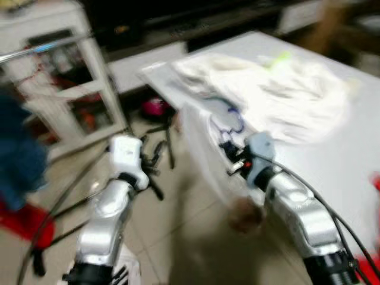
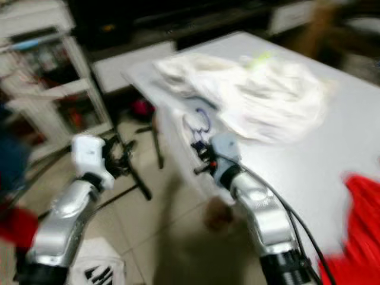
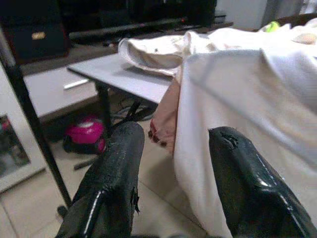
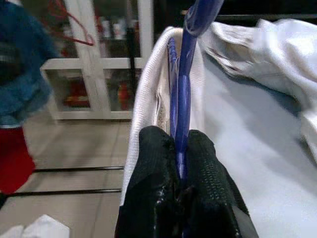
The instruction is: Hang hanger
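A blue hanger (image 4: 184, 94) with a white garment (image 1: 205, 148) on it hangs over the near left edge of the grey table (image 1: 332, 160). My right gripper (image 4: 181, 153) is shut on the hanger's blue shaft, and it shows beside the table edge (image 1: 228, 151). My left gripper (image 3: 173, 163) is open and holds nothing, raised over the floor left of the garment (image 1: 151, 160). A metal clothes rail (image 1: 41, 48) crosses the far left, blurred.
A pile of white clothes (image 1: 279, 89) lies on the table, and red cloth (image 2: 362, 219) at its near right. A white cabinet (image 1: 65, 89) stands at the left, dark blue clothing (image 1: 18, 154) hangs beside it, and a pink object (image 1: 154, 108) and black cables lie on the tiled floor.
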{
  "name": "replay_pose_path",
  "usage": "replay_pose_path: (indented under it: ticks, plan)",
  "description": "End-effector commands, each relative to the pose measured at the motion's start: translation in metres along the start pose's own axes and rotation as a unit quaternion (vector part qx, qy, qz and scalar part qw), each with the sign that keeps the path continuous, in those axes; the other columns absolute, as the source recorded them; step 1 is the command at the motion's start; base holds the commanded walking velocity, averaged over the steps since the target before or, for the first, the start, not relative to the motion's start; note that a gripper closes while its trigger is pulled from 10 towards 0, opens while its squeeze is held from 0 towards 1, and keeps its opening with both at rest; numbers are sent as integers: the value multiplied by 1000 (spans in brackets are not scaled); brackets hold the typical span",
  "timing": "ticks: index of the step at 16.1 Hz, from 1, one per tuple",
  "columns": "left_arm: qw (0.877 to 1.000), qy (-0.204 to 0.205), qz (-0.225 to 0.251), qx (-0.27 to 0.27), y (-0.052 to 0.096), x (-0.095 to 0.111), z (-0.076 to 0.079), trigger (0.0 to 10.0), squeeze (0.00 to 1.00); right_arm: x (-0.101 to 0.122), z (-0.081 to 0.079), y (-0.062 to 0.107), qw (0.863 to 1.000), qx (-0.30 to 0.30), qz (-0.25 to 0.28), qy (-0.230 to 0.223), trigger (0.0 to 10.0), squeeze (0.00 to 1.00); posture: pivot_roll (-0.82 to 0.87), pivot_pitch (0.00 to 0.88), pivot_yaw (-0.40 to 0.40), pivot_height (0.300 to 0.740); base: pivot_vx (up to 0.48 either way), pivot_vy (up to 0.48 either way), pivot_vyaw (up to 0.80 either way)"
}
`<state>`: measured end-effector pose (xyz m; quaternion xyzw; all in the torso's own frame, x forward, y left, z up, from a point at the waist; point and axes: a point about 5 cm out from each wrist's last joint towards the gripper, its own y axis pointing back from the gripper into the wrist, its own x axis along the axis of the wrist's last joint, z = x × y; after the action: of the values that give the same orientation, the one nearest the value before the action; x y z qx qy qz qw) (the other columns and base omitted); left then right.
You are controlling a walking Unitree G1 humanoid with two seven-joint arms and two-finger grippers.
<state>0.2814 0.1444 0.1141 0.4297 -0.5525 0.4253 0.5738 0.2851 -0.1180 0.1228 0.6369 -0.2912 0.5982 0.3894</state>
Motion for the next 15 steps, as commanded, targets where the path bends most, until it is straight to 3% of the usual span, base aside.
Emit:
replay_pose_path:
  ticks: [1, 11, 15]
  plan:
    - [1000, -11, -2, 25, 4, 1, -14, 10000, 0, 15, -14, -7, 999, 33, 33, -2, 10000, 0, -5, 0, 81, 740, 379, 0, 800]
    - [999, -18, 2, 35, 7, 2, -15, 10000, 0, 12, -8, -11, 999, 25, 5, 19, 10000, 0, 7, 0, 60, 740, 377, 0, 0]
    - [999, -22, 2, 29, 5, 2, -14, 10000, 0, 10, -2, -11, 999, 5, -7, 43, 10000, 0, -4, 0, 71, 740, 384, 0, 600]
